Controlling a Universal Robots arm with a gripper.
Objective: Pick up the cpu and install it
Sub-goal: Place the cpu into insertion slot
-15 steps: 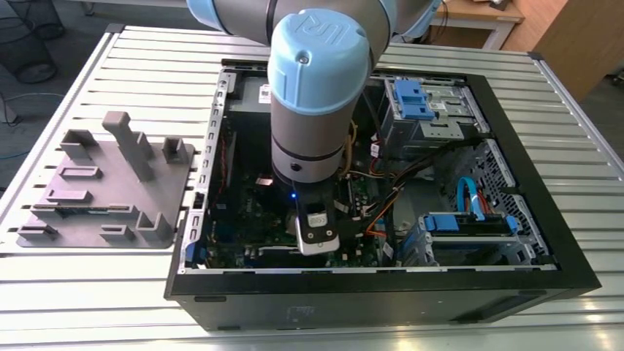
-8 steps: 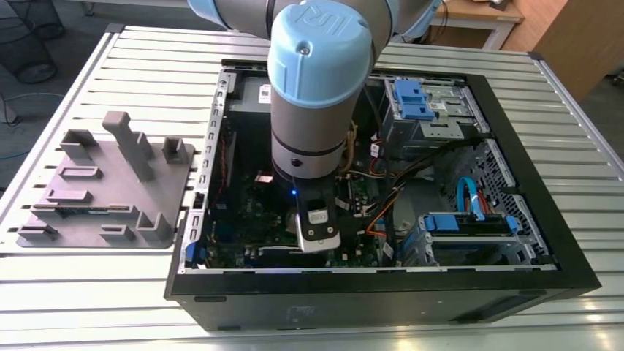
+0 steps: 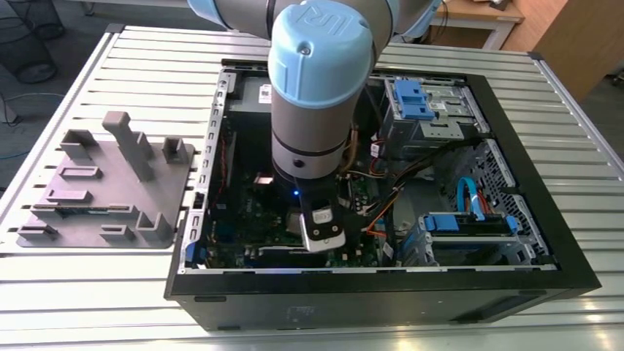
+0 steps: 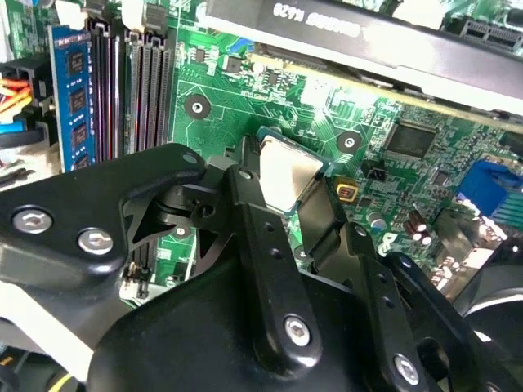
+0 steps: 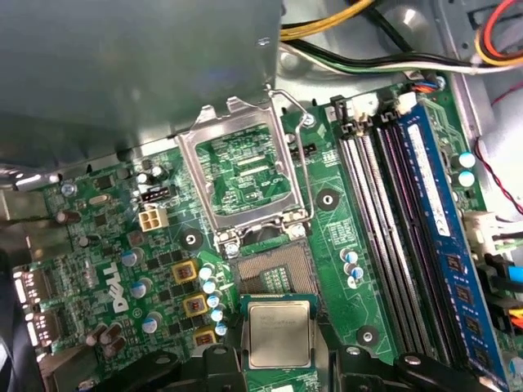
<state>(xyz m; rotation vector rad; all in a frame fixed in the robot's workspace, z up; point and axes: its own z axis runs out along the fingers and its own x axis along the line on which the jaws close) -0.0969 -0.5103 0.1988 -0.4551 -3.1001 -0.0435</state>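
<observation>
In the exterior view, a grey robot arm with pale blue caps (image 3: 312, 80) reaches down into an open black computer case (image 3: 527, 285) that lies on a slatted metal table (image 3: 117, 66). Its gripper (image 3: 322, 232) hangs low inside the case, over the board. On the exterior view's left of the case, a grey plastic holder fixture with upright blocks (image 3: 107, 190) rests on the table, well apart from the gripper.

In the second wrist view, the gripper (image 4: 288, 186) is clamped on the cpu (image 4: 286, 173), a small flat square chip with a pale silvery metal top. One black metal finger (image 4: 255, 220) presses each of two opposite edges. The chip is level above the green motherboard (image 4: 245, 98). A blue memory module (image 4: 73, 98) stands in the dark slots near one edge of the board.

In the first wrist view, the cpu (image 5: 279, 333) sits between the same black fingers (image 5: 214, 363), silvery top facing the camera. Just beside it is the square socket bed of fine contacts (image 5: 270, 273), uncovered, with the chip not seated in it. Beyond the bed, the socket's rectangular metal load frame (image 5: 245, 175) is swung open, with its wire lever (image 5: 298, 155) along one side.
</observation>
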